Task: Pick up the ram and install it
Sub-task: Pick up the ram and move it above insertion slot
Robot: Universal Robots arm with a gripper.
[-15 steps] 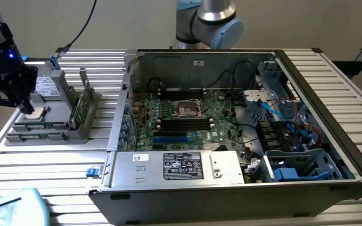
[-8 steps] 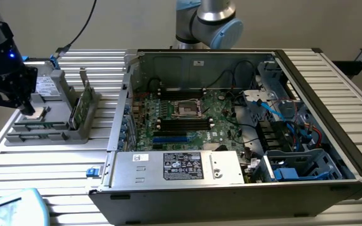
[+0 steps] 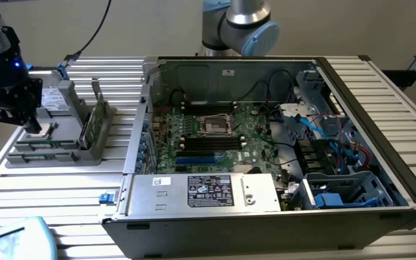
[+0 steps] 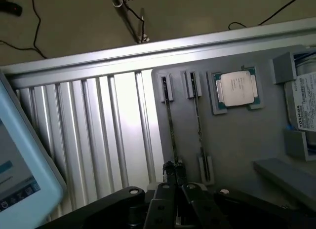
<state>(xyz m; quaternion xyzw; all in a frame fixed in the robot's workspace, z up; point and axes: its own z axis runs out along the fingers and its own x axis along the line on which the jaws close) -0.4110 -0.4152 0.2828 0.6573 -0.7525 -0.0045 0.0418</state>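
Pincer (image 4: 173,171) tips sit pressed together, with no gap that I can see between them. From my wrist camera they hang over one end of the ram stick (image 4: 169,121), right where the stick meets its end clip. I cannot tell whether they touch it, and they grip nothing that I can make out. That ram stick stands on its long edge in the outermost slot of the grey holder (image 4: 237,140), the slot closest to the holder's edge and the bare slats of the table (image 4: 108,135). A second stick (image 4: 198,120) stands parallel in the next slot, just beside the first but apart from it. Beyond it a square silver processor (image 4: 236,88) lies flat in its own recess, and past that a labelled drive (image 4: 306,108) sits at the holder's far end.

On the exterior camera I see the holder near the table's edge on the exterior view's left. My arm (image 3: 240,24) comes down from the view's top-left corner to the holder. The open computer case (image 3: 266,233) takes the middle of the table, well apart from the pincer, with the motherboard (image 3: 222,135) facing up inside it. A silver power supply (image 3: 201,190) lies along the case's front edge. A pale blue tablet (image 3: 9,238) lies at the table's front corner on the exterior view's left.
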